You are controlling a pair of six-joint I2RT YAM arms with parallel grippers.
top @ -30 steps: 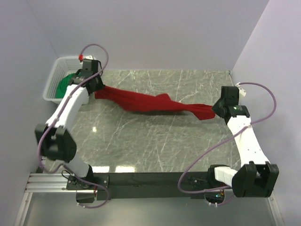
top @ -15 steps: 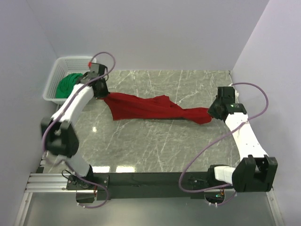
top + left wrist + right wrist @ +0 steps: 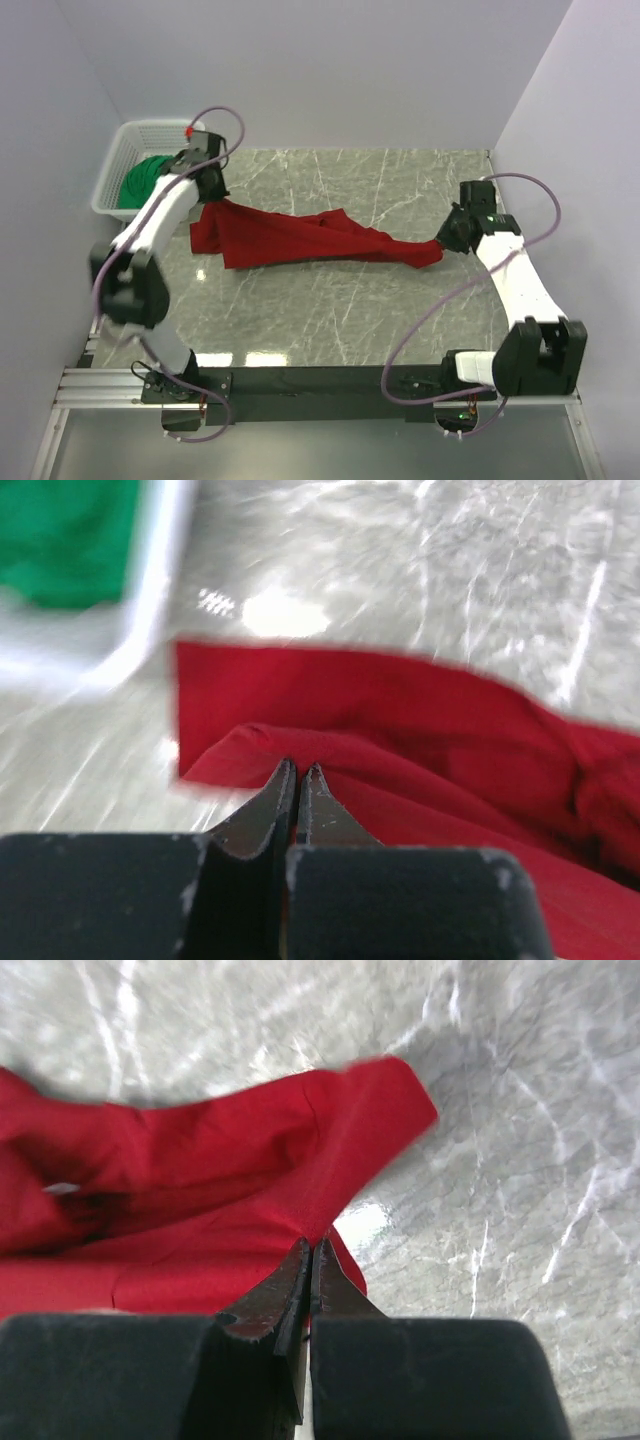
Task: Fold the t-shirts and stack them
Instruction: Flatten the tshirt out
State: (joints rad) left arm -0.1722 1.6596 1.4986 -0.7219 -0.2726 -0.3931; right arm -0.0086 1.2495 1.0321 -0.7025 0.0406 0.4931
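Note:
The deep red t-shirt [image 3: 300, 238] lies stretched across the marble table between both arms, bunched and partly lifted at its ends. My left gripper [image 3: 207, 200] is shut on its left end, near the basket; in the left wrist view the jaws [image 3: 299, 770] pinch a red fold [image 3: 420, 750]. My right gripper [image 3: 443, 243] is shut on its right end; the right wrist view shows the jaws [image 3: 312, 1245] closed on red fabric [image 3: 200, 1200]. The bright green t-shirt [image 3: 140, 180] lies crumpled inside the basket and also shows in the left wrist view [image 3: 60, 535].
The white lattice basket [image 3: 112, 165] stands at the table's back left corner against the wall. Walls close in on the left, back and right. The arm bases sit on a black rail [image 3: 320, 382] at the near edge.
Both grippers moved inward and lower, so the red shirt went from a taut strip to a slacker, wider spread on the table. Its left end now hangs wider below the left gripper.

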